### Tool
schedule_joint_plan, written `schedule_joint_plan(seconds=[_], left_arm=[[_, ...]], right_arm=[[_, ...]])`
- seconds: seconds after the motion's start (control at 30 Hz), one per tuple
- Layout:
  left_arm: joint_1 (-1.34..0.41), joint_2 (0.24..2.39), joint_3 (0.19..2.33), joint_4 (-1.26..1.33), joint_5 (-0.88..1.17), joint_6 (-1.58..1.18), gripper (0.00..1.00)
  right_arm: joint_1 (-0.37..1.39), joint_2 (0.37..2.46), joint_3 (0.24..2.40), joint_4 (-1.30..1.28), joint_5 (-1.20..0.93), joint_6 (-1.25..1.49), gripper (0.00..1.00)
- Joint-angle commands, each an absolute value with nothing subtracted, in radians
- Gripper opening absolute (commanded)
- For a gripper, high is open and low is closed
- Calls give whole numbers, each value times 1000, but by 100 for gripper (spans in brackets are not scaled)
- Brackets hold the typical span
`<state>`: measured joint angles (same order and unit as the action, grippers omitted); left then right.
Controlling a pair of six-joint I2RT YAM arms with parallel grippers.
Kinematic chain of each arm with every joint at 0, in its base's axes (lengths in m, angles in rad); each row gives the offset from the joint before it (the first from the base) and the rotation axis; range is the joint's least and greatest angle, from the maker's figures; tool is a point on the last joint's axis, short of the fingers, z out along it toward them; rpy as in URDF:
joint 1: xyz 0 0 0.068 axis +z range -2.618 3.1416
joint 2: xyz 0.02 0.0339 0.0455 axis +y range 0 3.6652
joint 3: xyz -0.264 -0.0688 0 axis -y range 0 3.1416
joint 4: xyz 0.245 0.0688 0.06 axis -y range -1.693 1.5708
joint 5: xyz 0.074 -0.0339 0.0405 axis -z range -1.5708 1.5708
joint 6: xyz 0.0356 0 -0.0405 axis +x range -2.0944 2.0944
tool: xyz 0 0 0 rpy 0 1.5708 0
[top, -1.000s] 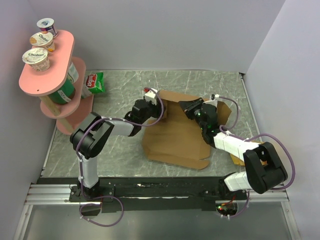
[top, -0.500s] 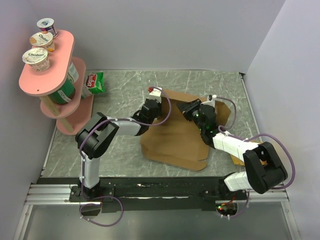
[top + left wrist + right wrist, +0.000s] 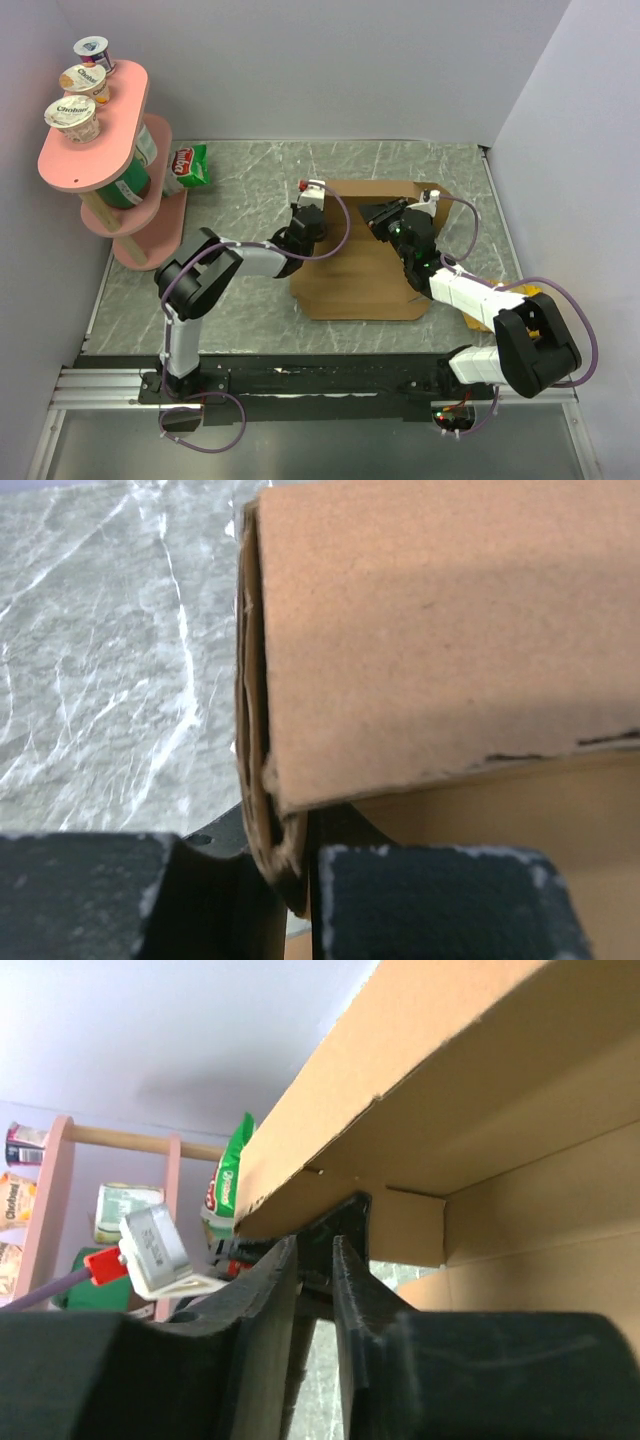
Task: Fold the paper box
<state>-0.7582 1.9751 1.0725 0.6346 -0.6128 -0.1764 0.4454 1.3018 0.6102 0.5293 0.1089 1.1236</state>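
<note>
Left gripper (image 3: 290,880) clamps the paper box's (image 3: 440,630) left edge; right gripper (image 3: 315,1260), grip unclear, above the box's open inside.

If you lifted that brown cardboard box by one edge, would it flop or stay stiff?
Probably stiff across panels: the paper box shows a thick layered edge in the left pincer. It likely hinges at creases, since one flap is already folded over. Being thin sheet, it is probably light for its size.
</note>
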Motion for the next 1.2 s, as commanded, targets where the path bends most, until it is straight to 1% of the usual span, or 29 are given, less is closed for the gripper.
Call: schedule_joint_plan(seconds=[0.0, 0.07, 0.1, 0.17, 0.2, 0.23, 0.27, 0.3, 0.33, 0.5, 0.57, 0.67, 0.77, 0.8, 0.9, 1.17], left_arm=[[-749, 1898, 1023, 505, -526, -136, 13], [-724, 1867, 1013, 432, -439, -146, 12], [-713, 1826, 1005, 411, -407, -155, 10], [-677, 1780, 971, 376, -307, -172, 10], [-642, 1737, 957, 352, -237, -176, 10], [-625, 1718, 950, 339, -203, -173, 8], [-611, 1700, 930, 330, -166, -158, 8], [-595, 1663, 916, 321, -146, -146, 7], [-589, 1646, 907, 313, -114, -123, 5], [-531, 1562, 905, 213, -8, -109, 6], [-506, 1543, 922, 154, 23, -124, 6], [-479, 1511, 925, 109, 60, -132, 6], [-451, 1491, 920, 94, 104, -141, 5], [-445, 1490, 919, 92, 112, -143, 1], [-428, 1483, 907, 104, 155, -160, 1], [-422, 1515, 937, 60, 163, -183, 1]], right_arm=[[446, 1226, 632, 467, 103, 1042, 43], [446, 1157, 658, 401, 117, 938, 55], [446, 1128, 666, 327, 120, 898, 70], [446, 1066, 667, 253, 135, 784, 80], [443, 996, 661, 198, 143, 753, 87], [440, 959, 654, 181, 143, 692, 90], [436, 925, 637, 170, 126, 655, 93], [431, 870, 632, 154, 114, 622, 99], [425, 850, 634, 111, 97, 565, 100], [315, 792, 683, -64, -72, 430, 100], [304, 746, 678, -115, -86, 388, 100], [302, 684, 669, -190, -34, 327, 100], [301, 655, 660, -206, -55, 269, 100], [302, 652, 655, -209, -64, 259, 100], [302, 637, 623, -213, -77, 268, 100], [301, 601, 506, -218, -70, 264, 100]])
